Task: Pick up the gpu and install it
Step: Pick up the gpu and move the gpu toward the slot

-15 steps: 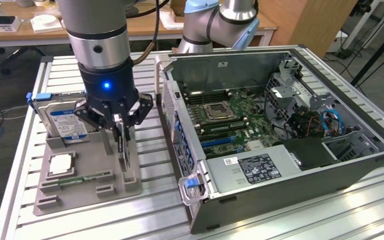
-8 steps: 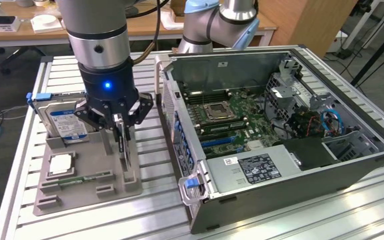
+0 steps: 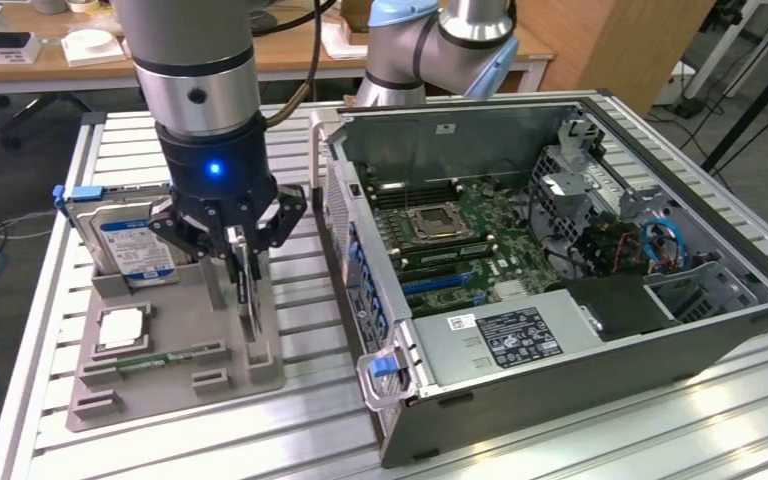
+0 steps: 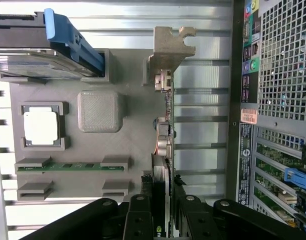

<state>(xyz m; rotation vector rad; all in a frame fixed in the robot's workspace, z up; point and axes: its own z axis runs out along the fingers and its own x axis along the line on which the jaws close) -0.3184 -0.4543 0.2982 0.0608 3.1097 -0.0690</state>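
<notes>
The gpu stands on edge in a slot of the grey holder tray, thin and blade-like, on the side nearest the computer. My gripper hangs straight down over it with its fingers closed around the card's top edge. In the wrist view the gpu runs away from the gripper, with its metal end bracket at the far end. The card's lower edge still looks seated in the tray.
The open computer case lies just to the exterior view's right of the tray, motherboard exposed. The tray also holds a silver hard drive with a blue label, a processor chip and a green memory stick.
</notes>
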